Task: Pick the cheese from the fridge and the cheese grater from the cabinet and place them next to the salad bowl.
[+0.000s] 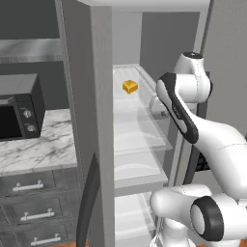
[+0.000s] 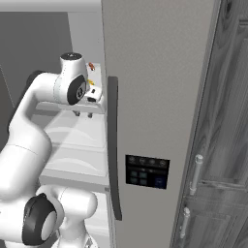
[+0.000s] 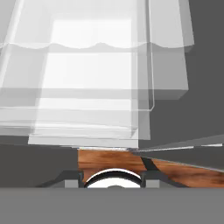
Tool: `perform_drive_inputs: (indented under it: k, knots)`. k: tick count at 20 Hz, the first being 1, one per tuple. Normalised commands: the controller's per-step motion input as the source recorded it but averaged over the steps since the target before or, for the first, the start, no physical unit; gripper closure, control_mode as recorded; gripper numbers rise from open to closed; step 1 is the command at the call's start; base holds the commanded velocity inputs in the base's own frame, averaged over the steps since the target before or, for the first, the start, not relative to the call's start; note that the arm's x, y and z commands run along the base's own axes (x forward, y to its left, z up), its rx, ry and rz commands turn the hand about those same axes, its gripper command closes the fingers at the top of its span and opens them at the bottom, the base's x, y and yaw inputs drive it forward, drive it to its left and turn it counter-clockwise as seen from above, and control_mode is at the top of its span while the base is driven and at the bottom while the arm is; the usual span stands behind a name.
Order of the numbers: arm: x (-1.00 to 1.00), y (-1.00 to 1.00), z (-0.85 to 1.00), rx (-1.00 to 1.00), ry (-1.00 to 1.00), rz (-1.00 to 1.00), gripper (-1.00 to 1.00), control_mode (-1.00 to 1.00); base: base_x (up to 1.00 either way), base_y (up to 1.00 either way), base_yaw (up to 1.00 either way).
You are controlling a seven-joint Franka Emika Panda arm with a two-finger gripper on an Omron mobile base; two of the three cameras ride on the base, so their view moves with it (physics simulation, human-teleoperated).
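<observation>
The fridge stands open, its translucent glass shelves stacked inside. The cheese, a small yellow-orange wedge, rests on the upper shelf toward the back. My gripper hangs at the shelf front, nearer than the cheese and to its right, pointing down. Its fingers stand apart with nothing between them. In the hand view the gripper looks down over the glass shelves to the wooden floor. The fridge door with its long dark handle fills the right base view. The cheese grater and salad bowl are out of view.
A black microwave sits on a marble counter left of the fridge, above drawers with silver handles. A dark wood-grain door with metal handles stands right of the fridge. The fridge walls hem in the arm.
</observation>
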Motion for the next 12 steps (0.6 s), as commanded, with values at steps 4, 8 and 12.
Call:
perform_drive_inputs:
  k: [4, 8, 12]
  knots:
    - [-0.04, 0.01, 0.00, 0.00, -0.05, 0.00, -1.00, -1.00, 0.00, 0.00, 0.00]
    - [-0.05, 0.22, 0.00, -0.06, -0.26, 0.06, -1.00, -1.00, 0.00, 0.00, 0.00]
    - [0.00, 0.35, 0.04, -0.01, -0.29, 0.07, -1.00, -1.00, 0.00, 0.00, 0.00]
